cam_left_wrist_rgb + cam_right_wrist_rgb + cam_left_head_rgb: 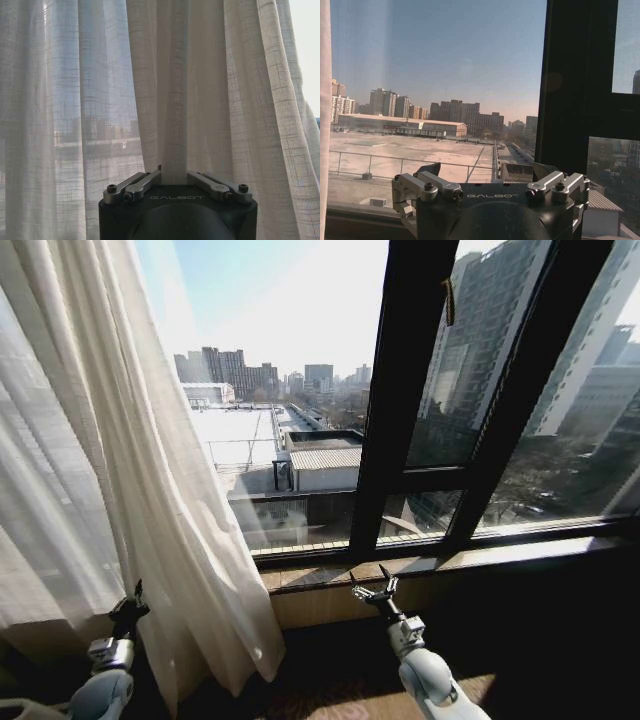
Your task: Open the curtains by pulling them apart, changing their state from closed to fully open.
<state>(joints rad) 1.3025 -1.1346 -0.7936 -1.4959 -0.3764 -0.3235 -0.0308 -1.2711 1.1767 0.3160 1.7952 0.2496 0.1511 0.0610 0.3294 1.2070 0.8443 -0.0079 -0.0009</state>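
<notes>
Left claw (133,602) pinching a pleat of the sheer curtains (120,460), which hang gathered directly before and above it. Right claw (372,587) spread, holding nothing, well apart from the fabric, facing the window frame (400,400).

A: Head camera looks forward and down at the window (330,420); curtains (120,470) on the left.
B: Left wrist faces curtains close. Right wrist faces the glass, sharing the rooftop (410,150).
</notes>
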